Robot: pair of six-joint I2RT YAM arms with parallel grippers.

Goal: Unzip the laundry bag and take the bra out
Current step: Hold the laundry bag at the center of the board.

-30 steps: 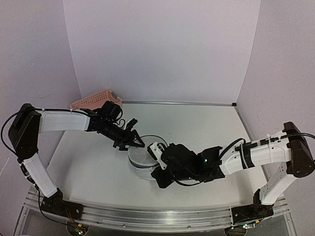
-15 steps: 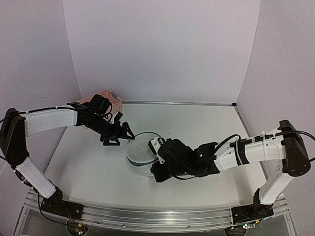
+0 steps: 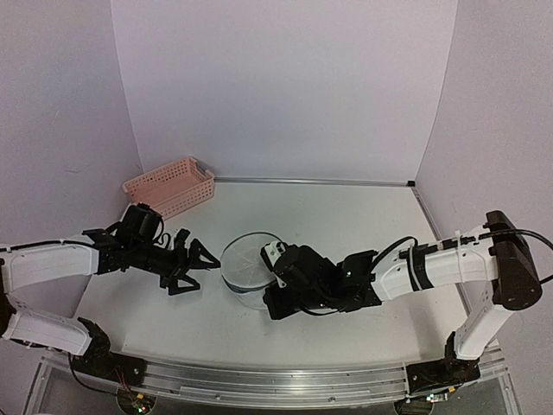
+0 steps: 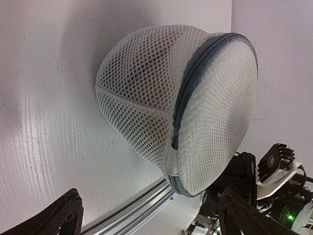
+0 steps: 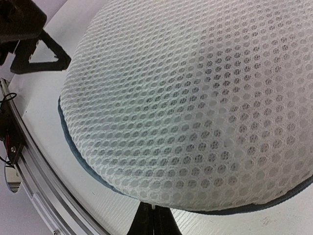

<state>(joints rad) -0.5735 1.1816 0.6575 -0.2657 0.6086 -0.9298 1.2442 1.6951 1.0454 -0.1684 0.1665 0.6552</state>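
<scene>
**Left tool** (image 3: 195, 270): one. Its fingers are standing wide apart and gripping nothing. They are pointing at the bag (image 3: 248, 270) from close by without touching it. In the left wrist view only two dark fingertips (image 4: 58, 218) are showing, cut off by the bottom edge.

**Right tool** (image 5: 153, 214): one. Its fingers are lying together at the bag's near rim, with the tips tucked under the lid (image 5: 195, 98). Whether they are pinching mesh or zip cannot be told. From above, its own wrist is hiding most of it.

**Bag**: one white mesh drum, sitting mid-surface (image 3: 363, 216) between the two tools. Its axis is running roughly upright and the round lid is facing up. The dark grey zip rim (image 4: 193, 85) is lying closed along the stretch in view, and the far side is hidden. The contents are showing only as a dim shade through the mesh.

**Basket** (image 3: 170, 186): one pink lattice, sitting at the far left corner, well apart from the bag.
</scene>
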